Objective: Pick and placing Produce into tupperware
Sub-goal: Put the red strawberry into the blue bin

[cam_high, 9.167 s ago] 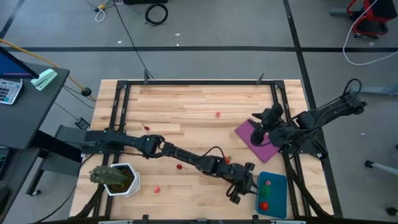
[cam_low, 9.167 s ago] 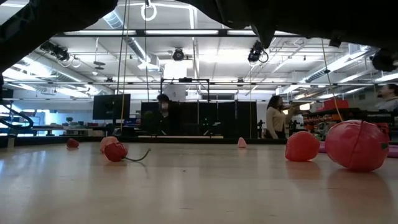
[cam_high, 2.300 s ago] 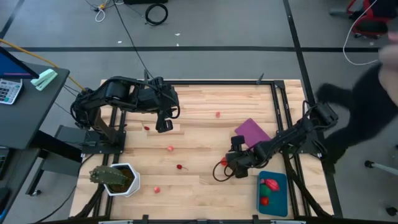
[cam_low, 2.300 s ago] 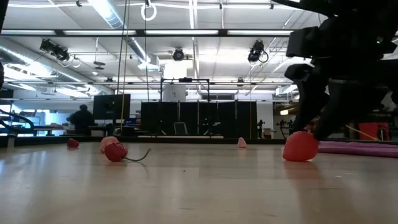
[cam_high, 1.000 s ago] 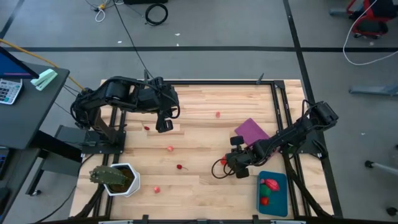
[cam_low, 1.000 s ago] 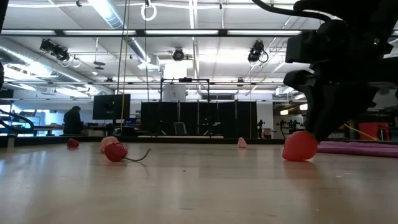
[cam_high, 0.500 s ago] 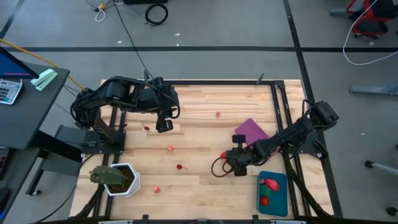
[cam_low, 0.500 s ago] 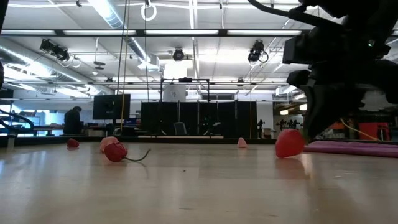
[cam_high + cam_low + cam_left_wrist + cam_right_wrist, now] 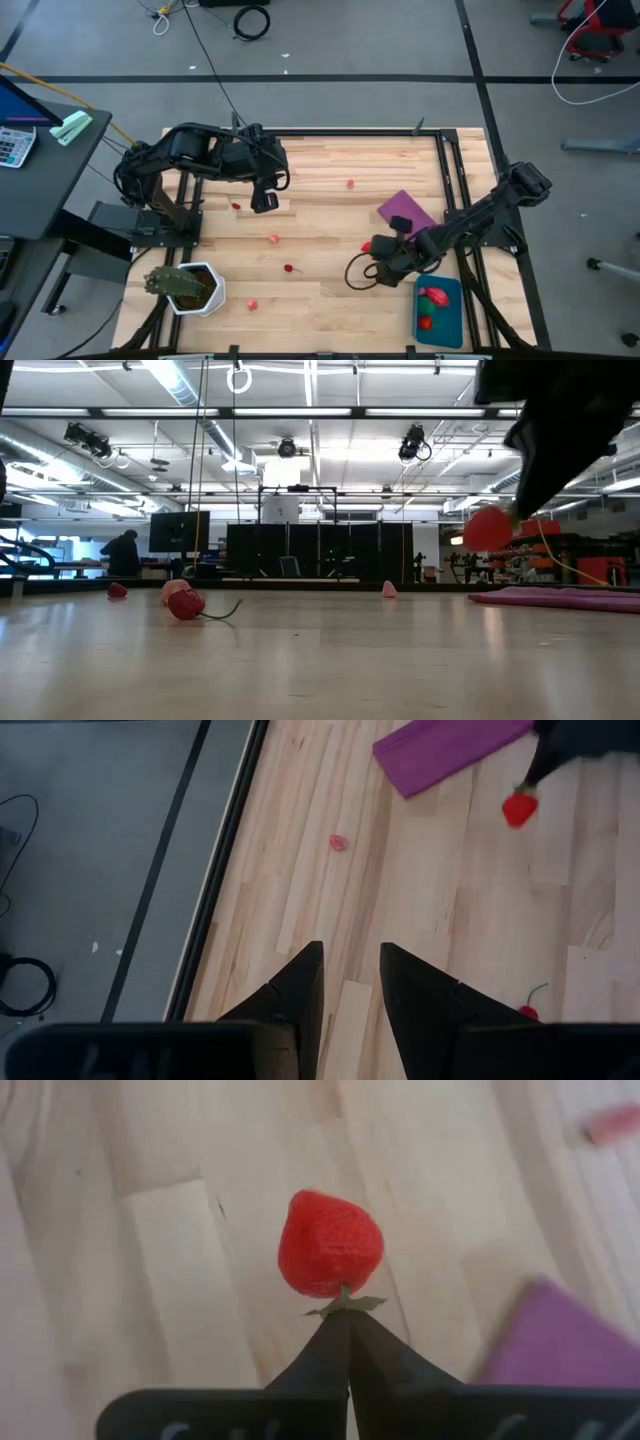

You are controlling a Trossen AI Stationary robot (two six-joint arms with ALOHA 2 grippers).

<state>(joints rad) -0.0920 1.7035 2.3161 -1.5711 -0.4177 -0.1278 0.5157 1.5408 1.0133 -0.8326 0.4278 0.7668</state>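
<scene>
A red toy strawberry [image 9: 330, 1244] of the produce is clear of the table [image 9: 487, 528], with my right gripper [image 9: 348, 1315] shut on it near the purple sheet [image 9: 408, 212]. The teal tupperware [image 9: 452, 322] stands at the near right corner and holds red and green pieces [image 9: 431, 297]. More produce lies on the wood: a pink piece [image 9: 350, 183], a red one [image 9: 237, 206], another [image 9: 273, 238], a cherry with a stem [image 9: 289, 268] and one [image 9: 252, 302]. My left gripper [image 9: 350, 965] hangs open high over the far left. My right gripper pinches the strawberry's green leafy cap [image 9: 345, 1304] between its two fingertips. The fingers slant down at it from the table's right side. The red body sticks out beyond the fingertips and is lifted clear of the table.
A cactus in a white pot [image 9: 185, 287] stands at the near left corner. The purple sheet lies flat beside my right arm [image 9: 470, 225]. A black frame [image 9: 440, 160] runs around the tabletop. Bare wood lies in the middle [image 9: 320, 220].
My right gripper has risen from the table and rolled its wrist, shifting a little toward the right edge. The strawberry, which rested on the wood, is now lifted clear.
</scene>
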